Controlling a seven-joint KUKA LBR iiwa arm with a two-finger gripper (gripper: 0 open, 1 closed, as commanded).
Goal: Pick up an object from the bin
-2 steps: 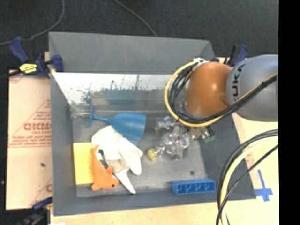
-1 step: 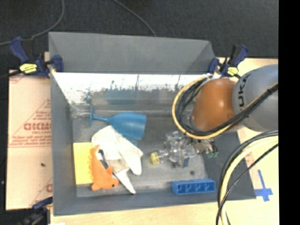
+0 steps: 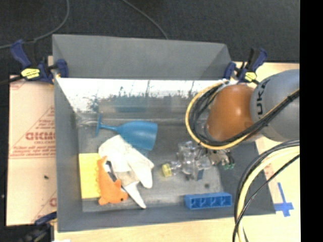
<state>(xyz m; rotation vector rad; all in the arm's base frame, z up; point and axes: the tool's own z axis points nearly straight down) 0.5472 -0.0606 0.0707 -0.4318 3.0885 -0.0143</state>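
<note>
- Low in the grey bin (image 3: 65, 135), right of centre, at or just above the floor: the gripper (image 3: 191, 164), under the orange wrist cover (image 3: 229, 112) and a loop of cables (image 3: 194, 112).
- Claw state: cannot tell, apart or together, with its end lost among its own glinting metal parts.
- No hold to be claimed from this view.
- Nearest to it: a small yellow round thing (image 3: 165, 170), just beside the claw on the left; touching or not, impossible to say.
- Near as well, toward the front wall: a blue studded brick (image 3: 208, 201), lying flat and apart from the claw.
- Well to the left: a white glove (image 3: 128, 160) draped over a yellow block (image 3: 87, 178) and an orange fish-shaped toy (image 3: 110, 188), all heaped together.
- Behind that heap: a blue goblet (image 3: 132, 133) on its side, foot toward the left wall.
- Step in hand, as a judgement: down at the floor to grasp, lift not yet done.
- Likely target: the small yellow thing, guessed from nearness alone.
- Next move, again a judgement: calls for centring the claw on that yellow piece, closing firmly, then rising straight up, clear of the rim.
- Small and round, so probably prone to rolling away or squirting out if pinched off-centre.
- Worth confirming a real hold before lifting far.
</note>
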